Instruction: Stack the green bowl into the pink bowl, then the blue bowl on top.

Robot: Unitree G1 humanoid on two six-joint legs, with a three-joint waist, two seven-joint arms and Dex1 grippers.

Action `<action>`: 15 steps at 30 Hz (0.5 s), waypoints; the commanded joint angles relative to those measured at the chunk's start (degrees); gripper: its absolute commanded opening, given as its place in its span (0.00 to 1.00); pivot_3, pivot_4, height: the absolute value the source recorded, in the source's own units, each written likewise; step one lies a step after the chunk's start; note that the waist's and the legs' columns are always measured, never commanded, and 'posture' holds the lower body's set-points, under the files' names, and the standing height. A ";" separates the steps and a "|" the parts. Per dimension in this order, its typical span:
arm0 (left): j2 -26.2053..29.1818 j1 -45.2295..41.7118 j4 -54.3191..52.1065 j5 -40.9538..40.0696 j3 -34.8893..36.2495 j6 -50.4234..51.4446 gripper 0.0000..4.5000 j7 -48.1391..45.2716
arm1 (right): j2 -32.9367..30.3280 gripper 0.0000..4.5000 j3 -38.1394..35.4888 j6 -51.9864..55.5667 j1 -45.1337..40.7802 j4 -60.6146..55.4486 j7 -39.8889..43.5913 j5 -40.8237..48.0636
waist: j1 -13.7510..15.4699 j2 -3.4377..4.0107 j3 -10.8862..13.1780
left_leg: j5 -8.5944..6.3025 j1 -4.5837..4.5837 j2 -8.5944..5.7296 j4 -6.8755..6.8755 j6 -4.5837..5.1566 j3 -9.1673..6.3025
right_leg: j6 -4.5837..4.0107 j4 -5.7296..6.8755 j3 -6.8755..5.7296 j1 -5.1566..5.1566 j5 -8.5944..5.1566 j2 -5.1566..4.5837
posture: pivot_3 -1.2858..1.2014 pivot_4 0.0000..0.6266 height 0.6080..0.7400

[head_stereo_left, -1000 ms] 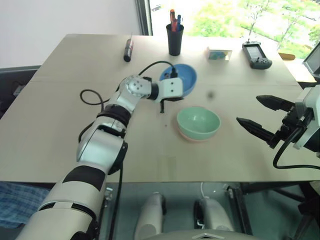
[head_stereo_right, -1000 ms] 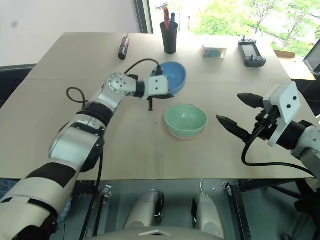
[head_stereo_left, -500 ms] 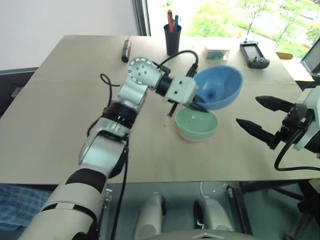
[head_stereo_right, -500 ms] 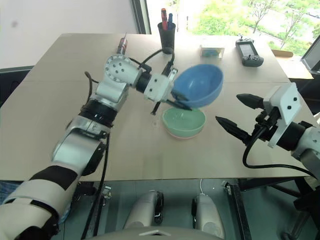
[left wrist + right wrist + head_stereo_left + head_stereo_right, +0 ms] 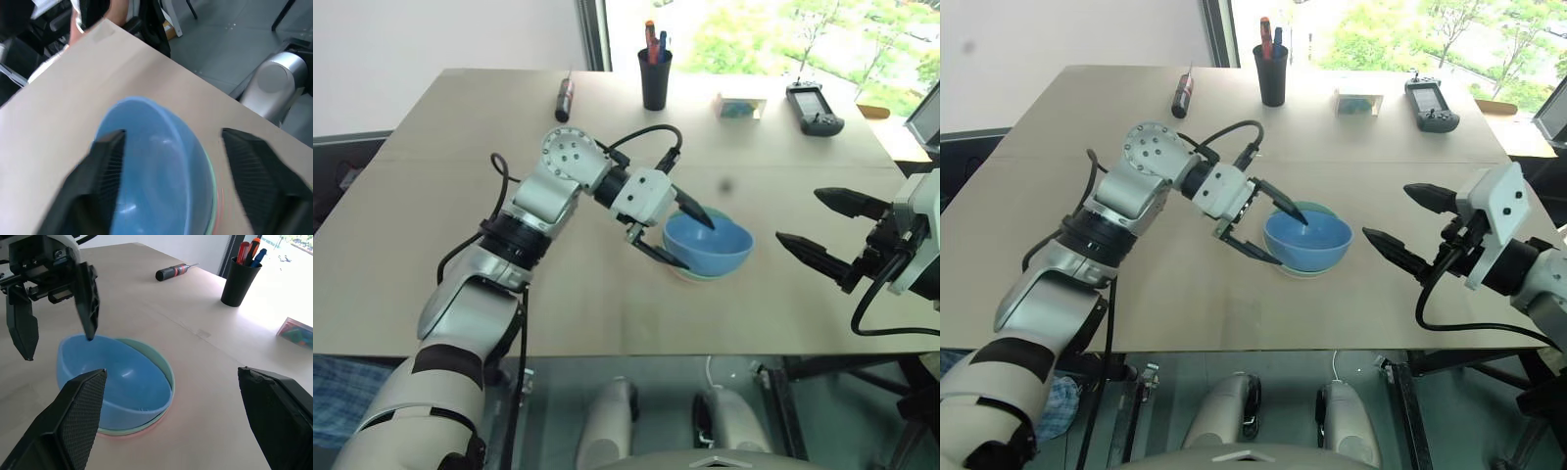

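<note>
The blue bowl point(image 5: 710, 247) sits in the green bowl point(image 5: 167, 368), a little off-centre. Under them only a thin edge of the pink bowl point(image 5: 221, 195) peeks out. My left gripper point(image 5: 698, 247) is open and straddles the blue bowl's near rim, one finger point(image 5: 88, 303) over the inside and the other finger point(image 5: 22, 328) outside, neither pressing on it. My right gripper point(image 5: 798, 214) hovers open to the right of the stack, a hand's width away, with nothing in it.
Along the table's far edge stand a black pen cup point(image 5: 655, 76), a dark screwdriver point(image 5: 564, 98), a small box point(image 5: 739, 106) and a black handheld controller point(image 5: 815, 106). The table's front edge point(image 5: 636, 354) runs below the stack, with bare table between.
My left gripper carried the blue bowl from the back of the table over to the green bowl, set it inside and opened. The right arm has not moved.
</note>
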 commanded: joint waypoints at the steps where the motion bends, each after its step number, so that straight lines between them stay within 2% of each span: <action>1: -0.65 1.34 -1.60 -0.99 5.41 4.51 0.99 2.73 | -0.57 1.00 -0.53 -1.45 0.04 -0.38 0.10 -0.10 | -0.03 0.00 0.00 | 0.00 0.00 0.00 0.00 0.00 0.00 | 0.00 0.00 0.00 0.00 0.00 0.00 | 0.52 0.24 1.00; 5: -0.01 7.30 -6.22 -4.95 11.84 15.01 0.99 9.91 | 1.08 1.00 -0.56 -3.48 4.25 -0.68 0.58 -2.61 | -0.07 0.00 0.00 | 0.00 0.04 0.02 -0.01 0.00 -0.02 | 0.01 0.02 0.00 0.00 -0.01 0.01 | 0.52 0.24 1.00; 9: 3.46 16.22 -15.06 -7.04 17.35 24.54 0.99 16.55 | 3.69 1.00 -0.70 -6.21 8.24 0.28 0.82 -4.66 | -0.47 0.01 -0.01 | 0.00 0.10 0.05 -0.06 0.00 -0.09 | 0.02 0.03 0.11 0.00 -0.01 0.01 | 0.52 0.24 1.00; 12: 5.16 21.55 -20.02 -11.92 22.71 33.74 0.99 21.95 | 3.99 1.00 -0.06 -8.27 10.14 1.67 2.41 -6.85 | -0.40 0.02 0.00 | 0.00 0.12 0.06 -0.02 0.00 -0.11 | 0.04 0.07 0.12 0.01 -0.01 0.00 | 0.52 0.24 1.00; 15: 5.86 28.77 -23.37 -14.25 28.45 36.79 0.99 26.52 | 4.87 1.00 0.70 -11.06 10.04 4.56 4.06 -8.31 | -0.22 0.03 -0.01 | 0.00 0.20 0.07 0.00 0.00 -0.12 | 0.15 0.09 0.13 0.04 -0.07 -0.02 | 0.52 0.24 1.00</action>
